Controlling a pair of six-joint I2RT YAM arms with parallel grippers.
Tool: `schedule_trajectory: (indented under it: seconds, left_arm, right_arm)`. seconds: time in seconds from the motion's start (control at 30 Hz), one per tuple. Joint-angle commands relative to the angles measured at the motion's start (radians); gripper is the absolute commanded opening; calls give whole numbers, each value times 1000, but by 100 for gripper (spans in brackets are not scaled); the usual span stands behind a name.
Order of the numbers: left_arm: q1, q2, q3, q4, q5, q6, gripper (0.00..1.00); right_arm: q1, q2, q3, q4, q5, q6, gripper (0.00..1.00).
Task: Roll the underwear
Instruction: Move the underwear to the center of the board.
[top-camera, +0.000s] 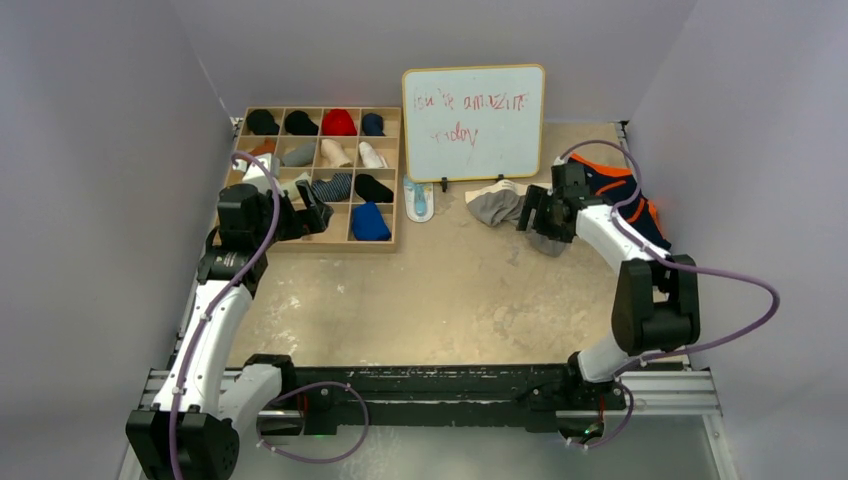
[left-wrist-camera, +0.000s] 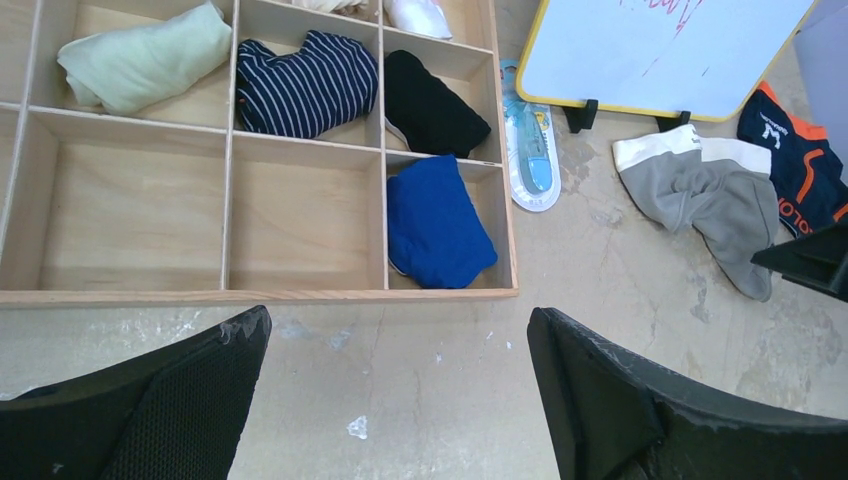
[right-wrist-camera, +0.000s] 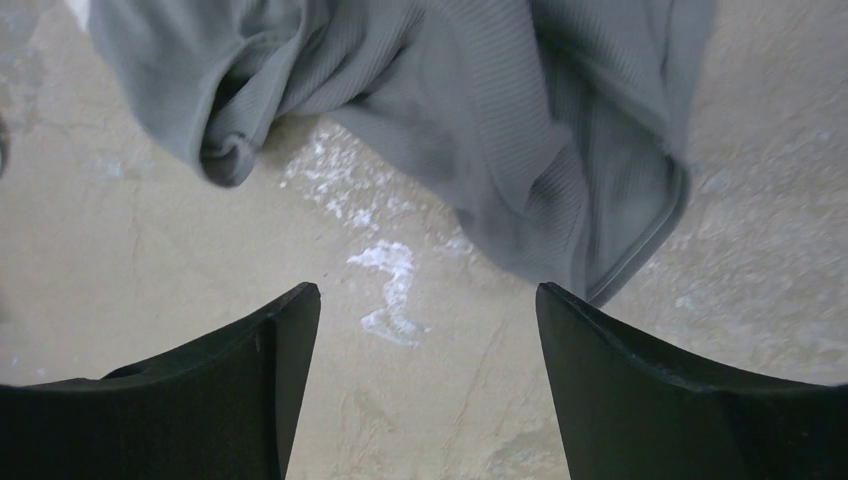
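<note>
One grey brief crumpled; navy brief beside.

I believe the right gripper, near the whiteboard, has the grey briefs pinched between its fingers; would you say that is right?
Not quite. The right gripper is near the whiteboard, but it has nothing pinched. The right wrist view shows its jaws standing apart over bare table, with the grey briefs lying crumpled just ahead of them rather than between them.
</note>
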Motion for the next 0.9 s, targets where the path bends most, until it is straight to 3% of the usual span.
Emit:
schedule_trajectory:
  seconds: [0.0,0.1,0.2,0.27,0.43,0.53,0.6,0.73,0.87]
  left_arm:
    - [6,-23,-1,11,10,3,98]
    - [7,-23,5,-9,0,22,98]
    - [7,-23,8,-31,-21,37,98]
    - [7,-23,6,-40,-30,39,98]
    - [6,-17,7,-47,-32,39,98]
    - [6,-13,7,-49,-38,42,98]
    - [6,-9,8,-49,-37,43,98]
    - [6,-4,12,-52,-30,47,98]
    - [7,-1,11,-53,-20,50,98]
  right_arm:
    - [-2,65,102,-48,110,-58,81]
    - [-2,107,124,25,126,-102,81]
    - [-2,200,228,-24,139,-134,82]
    - [-2,262,288,-55,133,-154,77]
    - [1,277,312,-42,122,-212,39]
    - [24,184,255,1,16,-282,7]
    - [69,108,212,0,-52,-313,3]
    - [252,-24,113,-57,-88,-362,5]
    - [427,-90,-42,-92,-79,-247,9]
